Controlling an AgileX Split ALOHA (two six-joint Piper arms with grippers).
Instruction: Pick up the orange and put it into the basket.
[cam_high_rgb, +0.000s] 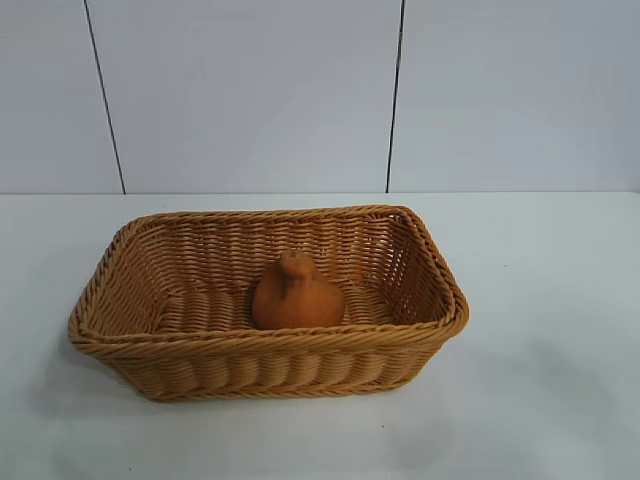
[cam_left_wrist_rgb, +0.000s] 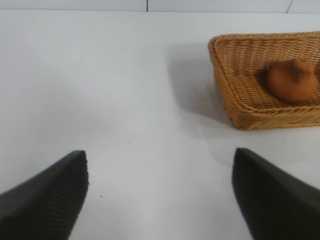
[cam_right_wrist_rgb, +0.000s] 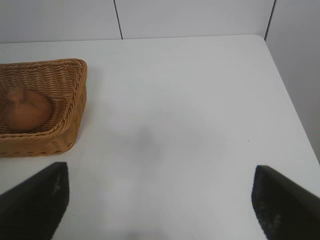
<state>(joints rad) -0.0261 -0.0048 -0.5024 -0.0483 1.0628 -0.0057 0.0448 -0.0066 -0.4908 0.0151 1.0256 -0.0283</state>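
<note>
White table (cam_high_rgb: 560, 380): orange (cam_high_rgb: 297, 295) rests inside wicker basket (cam_high_rgb: 260, 372); my left gripper (cam_left_wrist_rgb: 160, 192) and right gripper (cam_right_wrist_rgb: 160, 197) hover spread wide, empty, well apart from it.

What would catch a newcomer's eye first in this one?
The basket in the middle of the white table, with the orange sitting inside it, knob up, a little right of centre. Next, the dark fingers of two open claws, left claw and right claw, each over bare table on its own side of the basket, holding nothing.
</note>
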